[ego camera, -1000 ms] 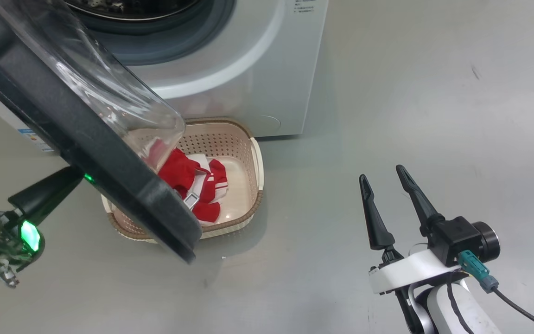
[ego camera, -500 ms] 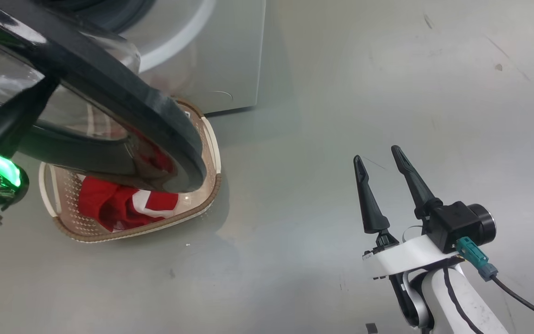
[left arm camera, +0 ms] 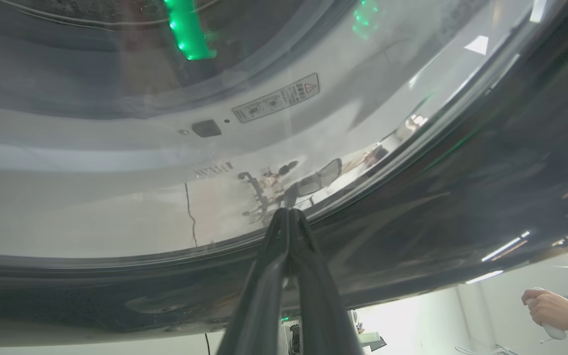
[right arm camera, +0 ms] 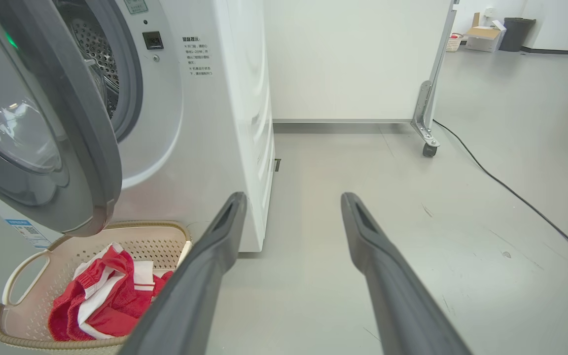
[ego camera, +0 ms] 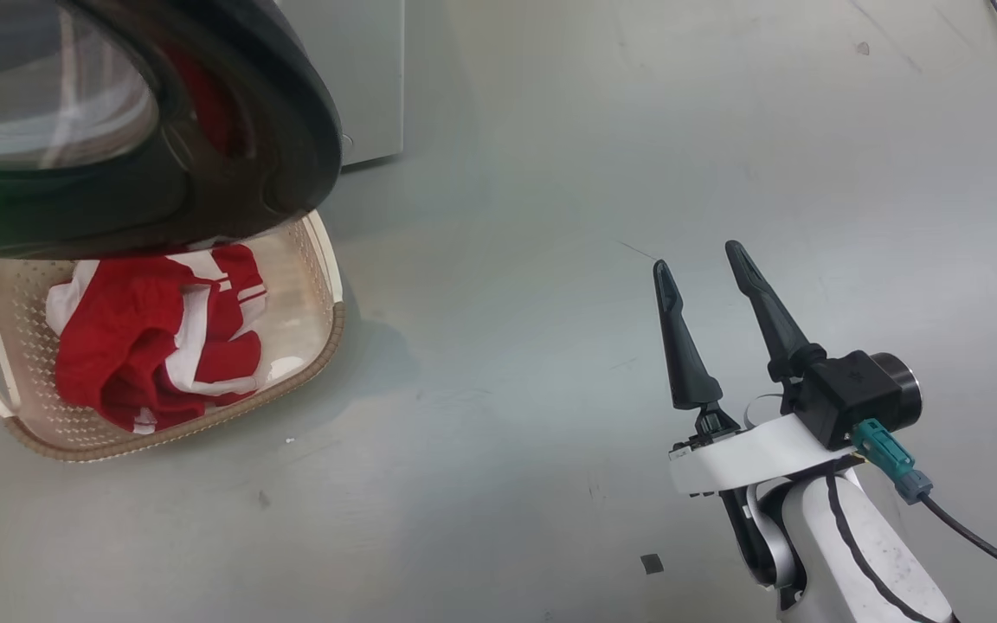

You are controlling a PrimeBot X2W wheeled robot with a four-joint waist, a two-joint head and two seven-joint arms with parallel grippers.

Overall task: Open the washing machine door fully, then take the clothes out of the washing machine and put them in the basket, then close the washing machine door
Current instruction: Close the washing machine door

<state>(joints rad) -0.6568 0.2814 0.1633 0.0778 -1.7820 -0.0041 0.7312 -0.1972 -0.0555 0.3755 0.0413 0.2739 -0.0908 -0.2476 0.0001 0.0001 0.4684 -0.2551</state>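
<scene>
The left gripper (left arm camera: 289, 213) has its two dark fingers pressed together with nothing between them. Their tips meet at the glossy black ring of the washing machine door (left arm camera: 461, 197), right at the edge of the glass window (left arm camera: 264, 148). Whether the tips press on the ring or stop just short is hard to tell. Beyond the tips, the glass is full of reflections but still shows a clear warning label on the machine. Low and far to the right of this gripper, a person's hand (left arm camera: 555, 306) holds something small and white, cut off by the edge of the view.

In the right wrist view the door stands part-way open, well to the left of the right gripper's fingers. Its round face is upright and it shows its grey inner rim. The door hides most of the drum (right arm camera: 94, 54).

The basket (ego camera: 338, 333) sits on the floor (ego camera: 507, 389) under the door's lower edge, its long axis running left to right in the head view. The door covers its far rim. The clothes (ego camera: 135, 346) lie bunched inside it.

The washing machine (right arm camera: 234, 123) stands behind the basket, up and left of the right gripper (ego camera: 697, 260). That gripper's fingers are spread wide and hold nothing, and it hovers over bare floor well to the right of the basket. A cable (right arm camera: 511, 192) trails to its right
</scene>
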